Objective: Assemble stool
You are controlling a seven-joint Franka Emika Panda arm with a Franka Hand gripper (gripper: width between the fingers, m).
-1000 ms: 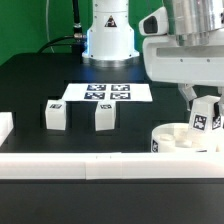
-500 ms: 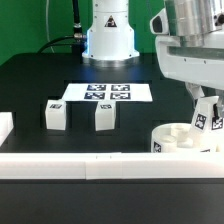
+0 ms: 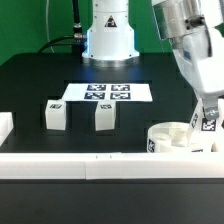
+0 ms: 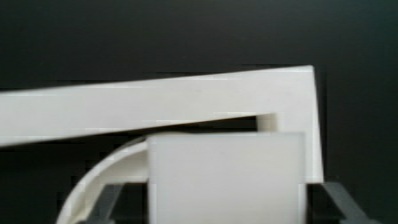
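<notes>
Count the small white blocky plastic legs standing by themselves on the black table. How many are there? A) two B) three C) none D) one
A: one white leg and a second leg stand alone on the black table; the third leg is held in the gripper by the round white seat.

Exterior view, right side of frame. The arm [image 3: 196, 48], whose wrist housing sat level a second ago, now slants from the top edge down toward the right edge. The gripper [image 3: 207, 113] and the leg [image 3: 211, 122] clamped in it have stayed in about the same place. The frame edge now partly crops the leg above the seat [image 3: 168, 134].
</notes>
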